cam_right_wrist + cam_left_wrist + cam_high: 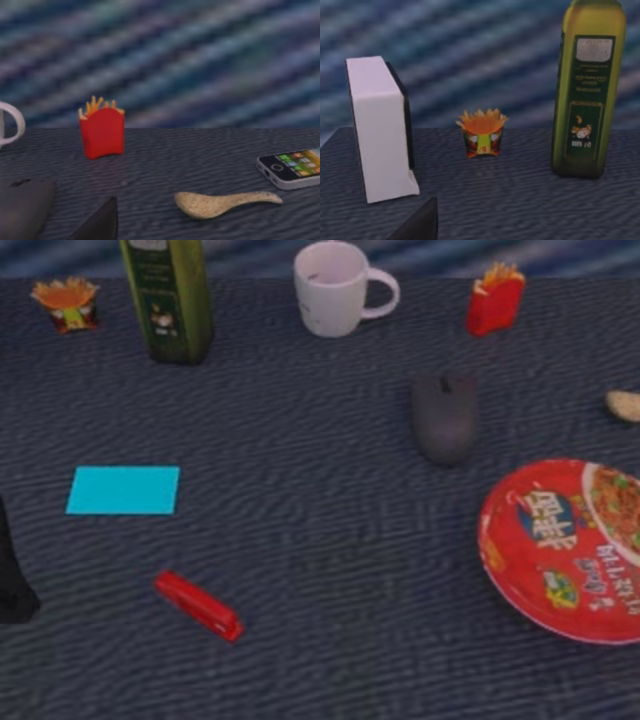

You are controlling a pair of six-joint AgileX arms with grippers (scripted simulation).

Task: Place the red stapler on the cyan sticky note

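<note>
The red stapler [198,606] lies flat and slanted on the dark cloth at front left. The cyan sticky note [123,490] lies flat a little behind it and to its left, with nothing on it. My left gripper [14,590] hangs at the table's left edge, left of the stapler and apart from it. Its wrist view shows one dark finger [420,222] with no second one beside it, open and empty. My right gripper is out of the top view. Its wrist view shows a single finger [102,222] with nothing against it, open.
A green oil bottle [168,300], a white mug [335,288], a red fries carton [494,300] and a small fries cup [66,303] line the back. A grey mouse [445,418], a red noodle bowl [565,548] and a spoon [624,405] are at right.
</note>
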